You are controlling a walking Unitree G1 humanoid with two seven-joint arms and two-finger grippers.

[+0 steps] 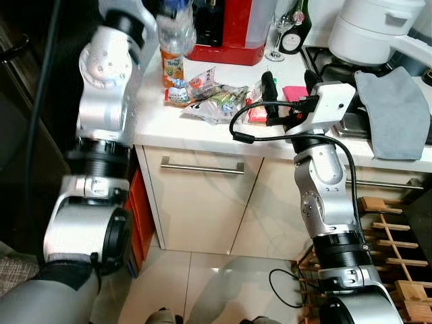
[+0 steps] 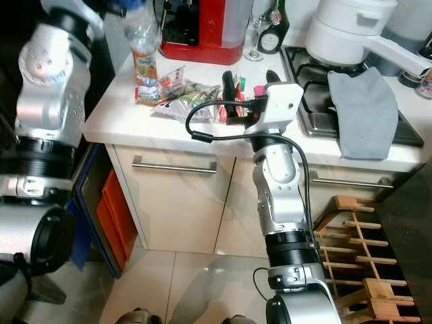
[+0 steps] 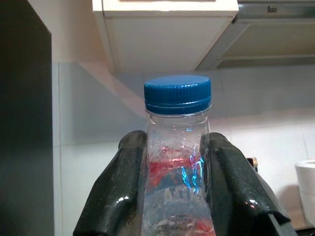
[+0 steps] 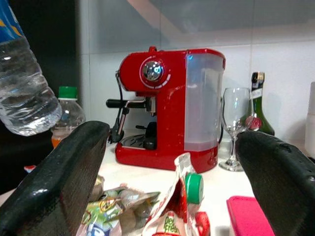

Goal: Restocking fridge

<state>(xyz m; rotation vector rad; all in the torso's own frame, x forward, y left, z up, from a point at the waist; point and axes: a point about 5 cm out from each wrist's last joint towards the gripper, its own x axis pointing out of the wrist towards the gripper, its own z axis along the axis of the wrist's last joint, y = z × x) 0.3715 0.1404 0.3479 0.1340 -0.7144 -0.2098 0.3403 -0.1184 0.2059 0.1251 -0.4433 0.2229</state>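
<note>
Two pincers stood differently: my left gripper was clamped on the upright water bottle, held above the counter's left end, while my right gripper, fingers apart, faced the snack pouches just ahead.

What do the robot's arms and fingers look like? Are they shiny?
Yes, quite shiny. Both arms are silver metal with rounded joints and black ribbed rings between the sections. The right arm has a white box at its wrist and a black cable looping along it. Each arm ends in two long, thick black fingers with a glossy, rubbery look, as on the left gripper and the right gripper.
</note>
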